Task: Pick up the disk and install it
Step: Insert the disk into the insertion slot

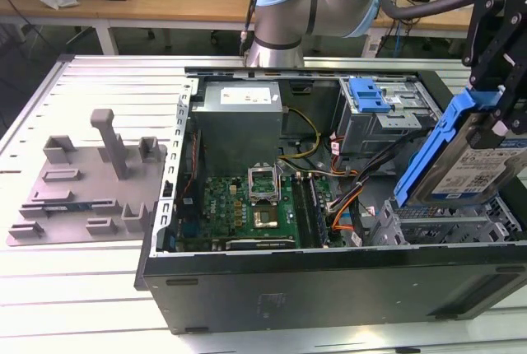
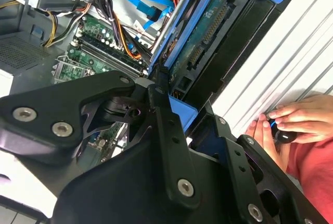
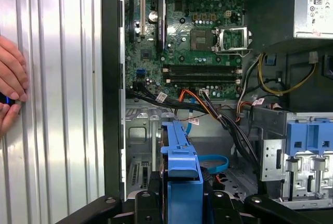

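Over the open drive cage point(image 1: 436, 222), my tool point(image 1: 496, 115) clamps the disk point(image 1: 465, 165) by its blue frame, tilted, presumably for insertion.

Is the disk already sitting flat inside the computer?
No, in the exterior view the disk hangs tilted over the open computer, gripped by the end effector.

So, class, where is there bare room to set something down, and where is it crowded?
Free: slatted table around the grey fixture plate, and alongside the computer case. Crowded: inside it, cables beside the disk in the gripper.
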